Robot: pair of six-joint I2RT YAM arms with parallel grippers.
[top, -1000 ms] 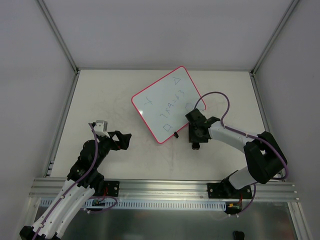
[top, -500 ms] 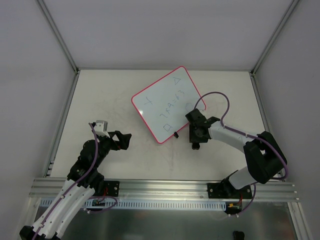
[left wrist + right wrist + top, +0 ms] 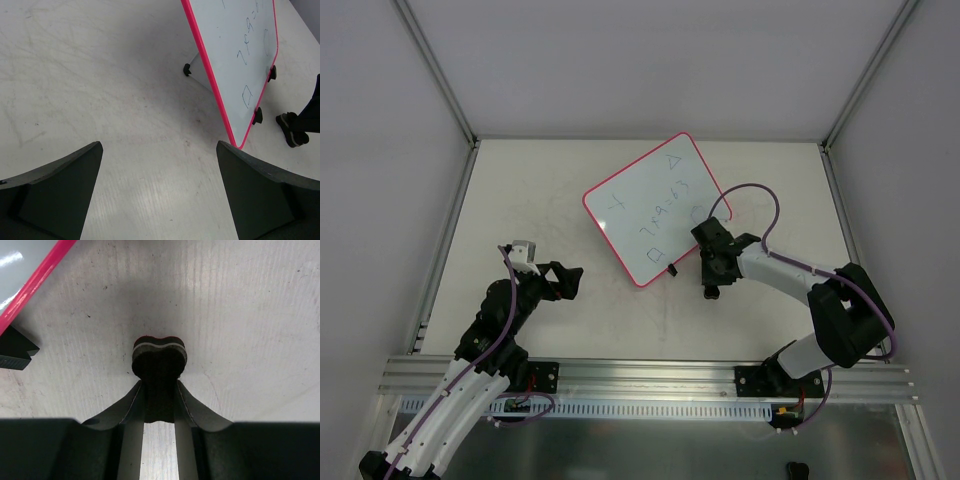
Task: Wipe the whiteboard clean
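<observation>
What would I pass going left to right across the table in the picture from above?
First the left claw → whiteboard → right arm's big elbow. The right claw, squeezing the eraser, lines up with the whiteboard's right side, so I skip it.

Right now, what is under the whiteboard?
A pale prop leg with a black foot on the table; the whiteboard covers everything else beneath it.

pink-framed white flat whiteboard (image 3: pixel 235 45) cut off at top edge, left wrist view, faint pen marks (image 3: pixel 248 50) too small to read, lower part of small black eraser block (image 3: pixel 159 357) hidden btwn fingers (image 3: pixel 131 402) of right gripper (image 3: pixel 159 387)
</observation>
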